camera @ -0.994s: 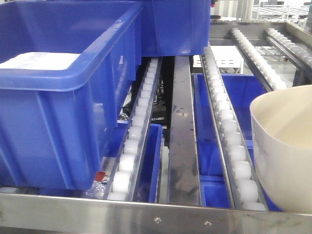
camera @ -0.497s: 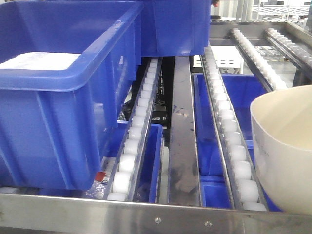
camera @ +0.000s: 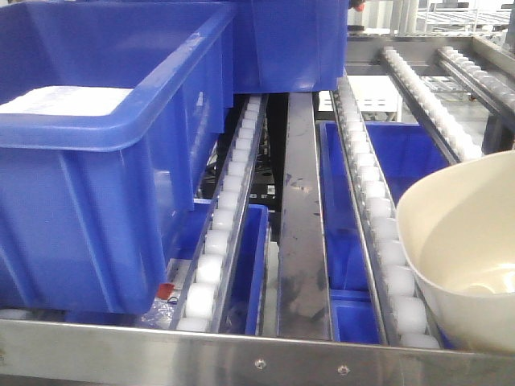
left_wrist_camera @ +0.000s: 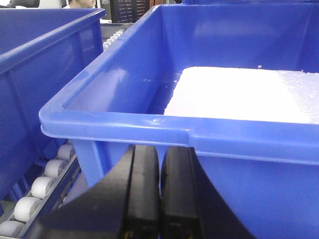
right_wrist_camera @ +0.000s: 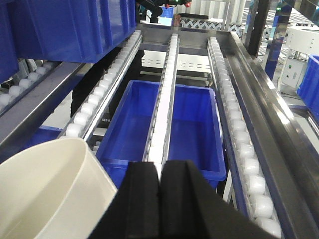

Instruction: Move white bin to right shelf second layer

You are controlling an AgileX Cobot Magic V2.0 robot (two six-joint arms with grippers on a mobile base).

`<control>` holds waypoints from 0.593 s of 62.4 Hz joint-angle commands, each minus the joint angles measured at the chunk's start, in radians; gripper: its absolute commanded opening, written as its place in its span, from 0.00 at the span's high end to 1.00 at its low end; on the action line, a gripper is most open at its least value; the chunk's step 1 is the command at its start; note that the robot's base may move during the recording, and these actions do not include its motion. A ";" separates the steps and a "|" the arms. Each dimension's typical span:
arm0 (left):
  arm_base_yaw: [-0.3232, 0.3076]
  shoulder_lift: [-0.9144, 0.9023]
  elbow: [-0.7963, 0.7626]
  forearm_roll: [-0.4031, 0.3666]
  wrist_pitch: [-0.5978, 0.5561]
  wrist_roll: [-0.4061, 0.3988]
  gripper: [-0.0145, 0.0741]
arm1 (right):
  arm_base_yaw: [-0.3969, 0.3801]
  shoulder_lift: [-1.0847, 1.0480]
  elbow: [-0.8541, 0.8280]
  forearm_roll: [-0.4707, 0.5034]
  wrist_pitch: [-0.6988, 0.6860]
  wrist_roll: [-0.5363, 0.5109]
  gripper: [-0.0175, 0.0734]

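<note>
white bin (camera: 463,265): glossy cream-white plastic tub with a rounded rim and smooth curved walls. in the front view it is tilted, its mouth turned toward the camera so the rounded base shows inside. it sits at the right end of the rack, over the front rail and the nearest roller track. in the right wrist view its rim (right_wrist_camera: 50,199) lies just left of and below the right fingers.
right gripper (right_wrist_camera: 160,199): two flat matte black fingers pressed side by side with only a thin seam between them, clenched on nothing visible. the bin is beside them, not between them.
left gripper (left_wrist_camera: 159,194): matte black fingers likewise drawn together with nothing between them, tips just under the rolled lip of a blue crate.
blue crate (left_wrist_camera: 209,89): smooth blue moulded plastic, rectangular, thick rounded rim, directly ahead of the left fingers. a grainy white foam-like slab (left_wrist_camera: 249,94) lies inside.
right shelf second layer (camera: 378,225): brushed stainless-steel frame with sloping tracks of small white plastic rollers, and a flat front rail (camera: 241,354) bearing two screw heads.
lower crate (right_wrist_camera: 164,124): open blue rectangular crate below the tracks, ahead of the right fingers, seen through the gaps between rollers.
</note>
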 commanded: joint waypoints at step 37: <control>-0.001 -0.016 0.029 -0.008 -0.083 -0.005 0.74 | -0.005 -0.020 0.000 -0.009 -0.094 -0.009 0.75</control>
